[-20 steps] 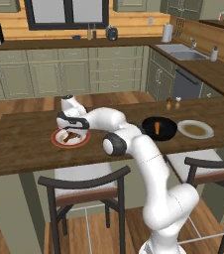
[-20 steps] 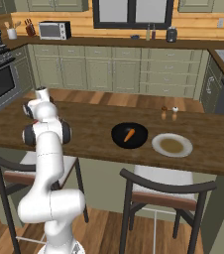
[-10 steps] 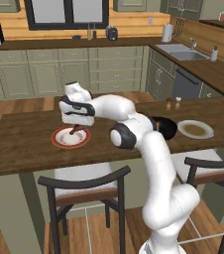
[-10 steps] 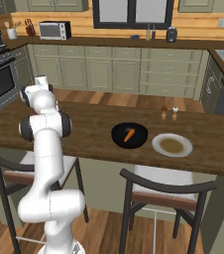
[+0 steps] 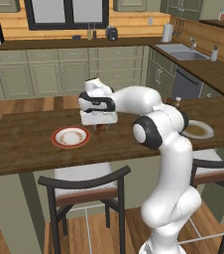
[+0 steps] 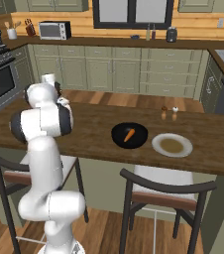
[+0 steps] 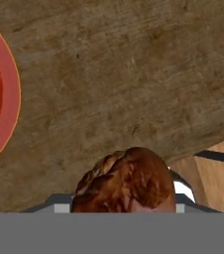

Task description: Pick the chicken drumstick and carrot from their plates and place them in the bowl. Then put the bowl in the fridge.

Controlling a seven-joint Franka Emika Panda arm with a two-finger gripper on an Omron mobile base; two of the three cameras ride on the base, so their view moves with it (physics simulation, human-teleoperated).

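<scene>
The reddish-brown chicken drumstick [image 5: 102,128] hangs just above the wooden counter, with my gripper [image 5: 102,126] shut on it. It sits right of the cream plate with the red rim [image 5: 71,137]. In the hand view the drumstick [image 7: 126,183] bulges up between my jaws, and the red rim of that plate [image 7: 5,99] curves along the left edge. The black bowl [image 6: 117,133] stands further right on the counter with the orange carrot [image 6: 128,135] lying inside it. The pale plate [image 6: 172,145] holds brownish sauce beside the bowl. The fridge is out of view.
Two small shakers [image 6: 169,113] stand behind the bowl near the counter's far edge. Dark-framed stools [image 5: 84,186] [image 6: 163,191] sit tucked under the counter's near edge. My own arm [image 5: 153,119] arches over the counter between the red-rimmed plate and the pale plate [image 5: 197,130].
My gripper has risen from the red-rimmed plate with the drumstick and carried it to the right, off the plate. The bowl, carrot and pale plate have stayed put.
</scene>
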